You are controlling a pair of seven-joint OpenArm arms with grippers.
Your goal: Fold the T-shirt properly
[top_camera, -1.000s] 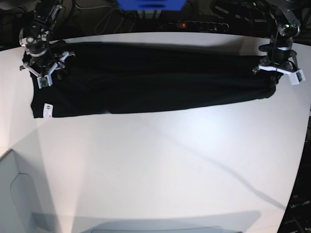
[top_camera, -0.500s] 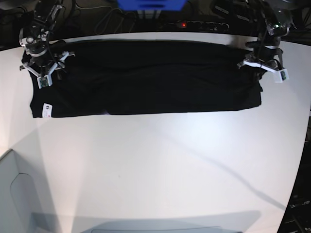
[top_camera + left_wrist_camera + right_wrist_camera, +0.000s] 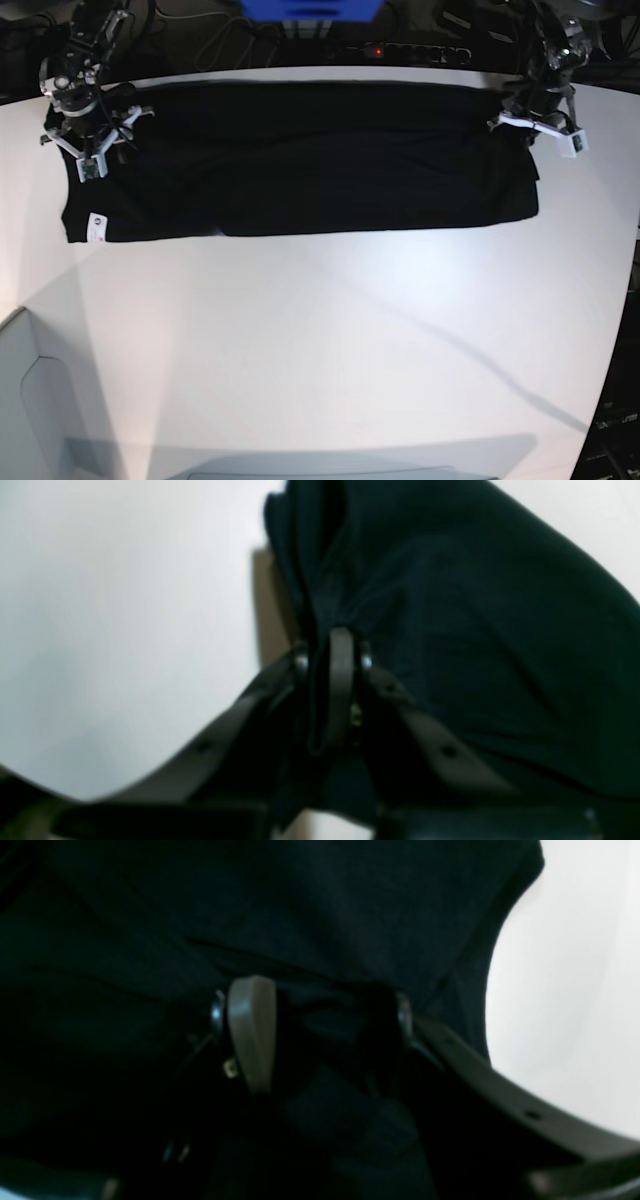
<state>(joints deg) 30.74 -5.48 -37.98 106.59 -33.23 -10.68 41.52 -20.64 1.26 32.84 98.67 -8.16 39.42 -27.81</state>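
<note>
The black T-shirt (image 3: pixel 300 160) lies as a long band across the far part of the white table (image 3: pixel 330 340), with its small white tag (image 3: pixel 97 227) at the near left corner. My left gripper (image 3: pixel 535 133) is at the shirt's right end. In the left wrist view it (image 3: pixel 332 647) is shut on a raised fold of the black cloth (image 3: pixel 475 630). My right gripper (image 3: pixel 90 140) hangs above the shirt's left end. In the right wrist view its (image 3: pixel 320 1025) fingers stand apart, with black cloth (image 3: pixel 300 915) lying under and between them. The orange patch is hidden.
A blue box (image 3: pixel 310 8) and a power strip with a red light (image 3: pixel 400 50) sit behind the table's far edge. A grey panel (image 3: pixel 30 400) is at the near left. The table's edge curves away at the right (image 3: pixel 625 300).
My left gripper has moved left and back with the shirt's right end in it, so the band is shorter and its right edge squarer. The right arm has not moved.
</note>
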